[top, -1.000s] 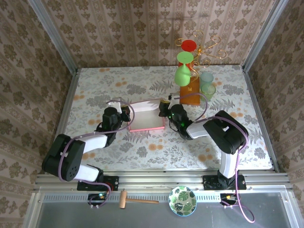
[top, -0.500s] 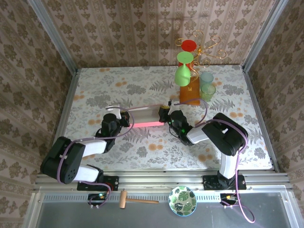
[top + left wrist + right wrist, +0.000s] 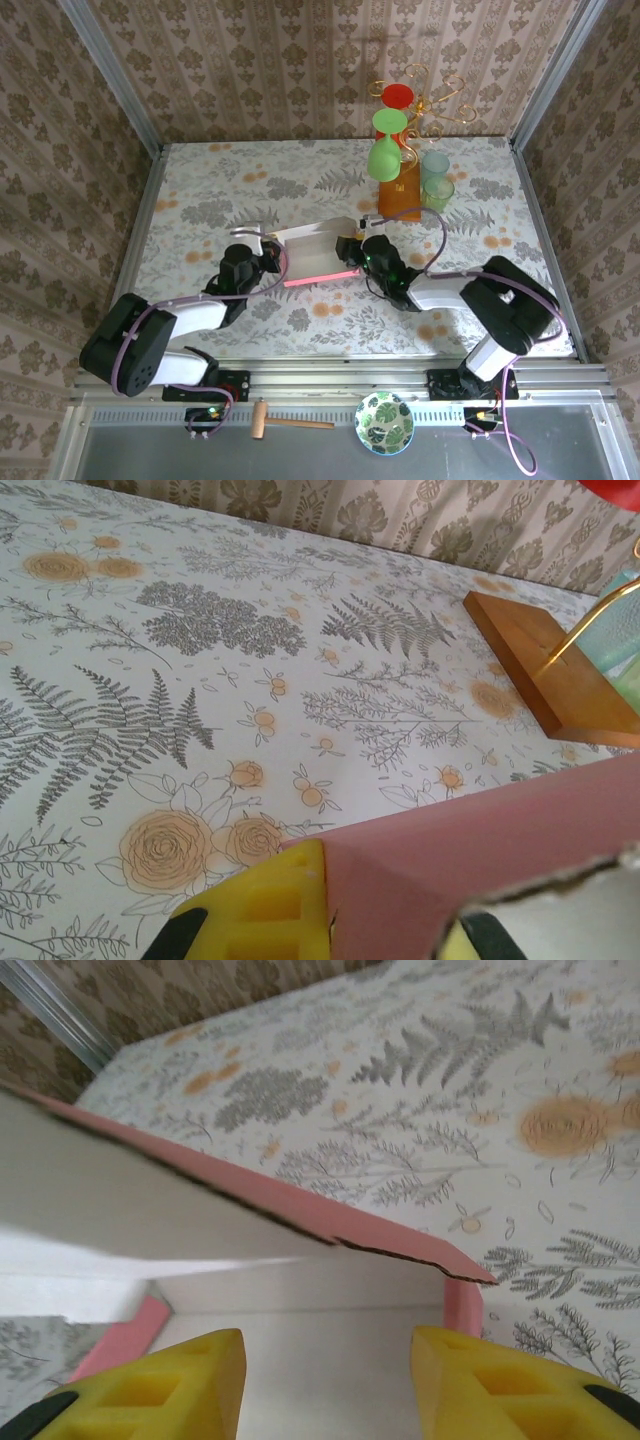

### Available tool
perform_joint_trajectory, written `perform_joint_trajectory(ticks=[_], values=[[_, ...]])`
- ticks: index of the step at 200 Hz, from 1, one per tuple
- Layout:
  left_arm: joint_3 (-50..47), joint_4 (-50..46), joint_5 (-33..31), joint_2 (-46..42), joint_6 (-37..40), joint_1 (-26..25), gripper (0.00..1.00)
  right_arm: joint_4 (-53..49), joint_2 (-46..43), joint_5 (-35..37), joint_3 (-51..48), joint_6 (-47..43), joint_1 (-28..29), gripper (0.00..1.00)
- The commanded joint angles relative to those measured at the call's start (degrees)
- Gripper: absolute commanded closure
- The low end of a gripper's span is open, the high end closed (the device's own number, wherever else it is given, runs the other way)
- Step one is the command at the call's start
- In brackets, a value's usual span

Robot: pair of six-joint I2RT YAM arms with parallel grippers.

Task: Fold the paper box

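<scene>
While left jaws pinch thin pink paper box (image 3: 315,255) flap | right jaws apart over whitish inside | ragged edge

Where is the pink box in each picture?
Top view: the box is in the middle of the table.
Left wrist: the box is in the bottom right corner, pink side showing.
Right wrist: the box lies across the left and bottom, white inside showing.
Shared landmark: the flowery table.
</scene>
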Motion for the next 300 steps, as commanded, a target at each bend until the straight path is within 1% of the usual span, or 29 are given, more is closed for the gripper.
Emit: perform_joint_trajectory(ticks=[1,23,45,72,108,139,158,179,203,219,233,250,263,273,278,288,300], values=[[-0.73,-6.63,-2.61,0.02,-0.94,-1.61,1.00,-7.58,-3.58,1.91,-1.16,4.26,0.56,0.50],[-0.46,-7.51,-3.59,-0.18,-0.50,-2.45,1.00,-9.75,-5.46,0.41,-1.56,6.41,1.01,0.47],[-0.13,-8.16,-4.28,-0.16,-0.42,-3.19,1.00,-12.87,-4.76,-1.38,0.16,6.90,1.20,0.46],[0.68,-9.28,-5.45,0.04,0.01,-4.34,1.00,-13.06,-4.84,-1.98,0.28,7.79,1.37,0.45],[1.22,-10.62,-7.86,-0.07,0.54,-5.58,1.00,-17.62,-11.65,-0.75,0.28,9.21,2.33,0.45],[1.29,-10.74,-9.64,0.37,0.60,-6.57,1.00,-23.50,-19.06,-0.84,0.65,13.75,2.75,0.44],[1.43,-10.67,-10.76,0.54,0.63,-7.09,1.00,-28.62,-23.08,-0.27,1.51,18.75,3.09,0.46],[1.57,-10.90,-11.61,0.42,0.91,-7.60,1.00,-34.43,-27.88,1.60,2.59,26.99,3.47,0.47],[1.66,-10.98,-12.29,0.43,0.97,-7.99,1.00,-41.46,-31.86,6.11,5.38,40.60,4.24,0.51],[1.88,-10.99,-12.84,0.55,0.98,-8.46,1.00,-47.11,-31.93,8.51,8.55,51.02,4.91,0.53],[1.81,-10.93,-13.52,0.55,1.03,-8.92,1.00,-47.85,-30.91,9.48,10.73,58.13,5.76,0.54],[1.86,-11.11,-14.20,0.55,1.09,-9.25,1.00,-49.14,-28.45,11.69,14.96,63.83,7.53,0.53],[1.76,-11.17,-14.67,0.55,1.00,-9.41,1.00,-54.34,-26.34,13.07,19.67,67.17,8.61,0.52],[1.66,-11.25,-15.10,0.55,0.96,-9.65,1.00,-58.90,-25.09,14.83,22.88,68.16,8.82,0.51],[1.66,-11.40,-15.36,0.55,0.91,-9.83,1.00,-60.50,-24.57,16.19,23.83,67.21,8.63,0.51],[1.57,-11.57,-15.65,0.39,1.06,-9.93,1.00,-61.01,-24.24,18.47,25.35,61.48,7.32,0.51],[1.51,-11.78,-15.85,0.04,1.37,-10.03,1.00,-62.22,-24.35,16.22,26.75,53.29,3.26,0.52]])
